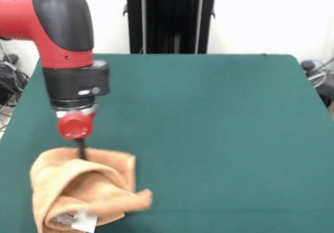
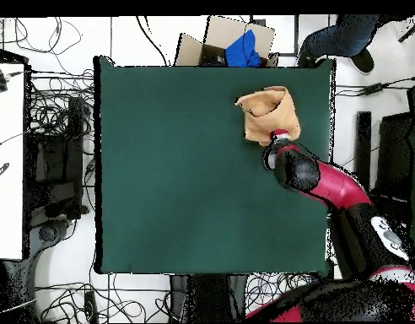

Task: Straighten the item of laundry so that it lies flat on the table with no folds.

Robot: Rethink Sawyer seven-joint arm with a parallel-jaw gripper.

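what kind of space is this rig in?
Most likely a robotics lab. A red Sawyer arm works a towel on a green-topped table, loose cables cover the white floor around it, and a cardboard box sits beyond the table's edge.

Arm, red and black: reaching down from above, wrist pointing down at a slight tilt. Tool [image 1: 82, 148]: hanging below the red wrist cap, only a thin dark stem showing; fingertips hidden, so their spread is not readable.
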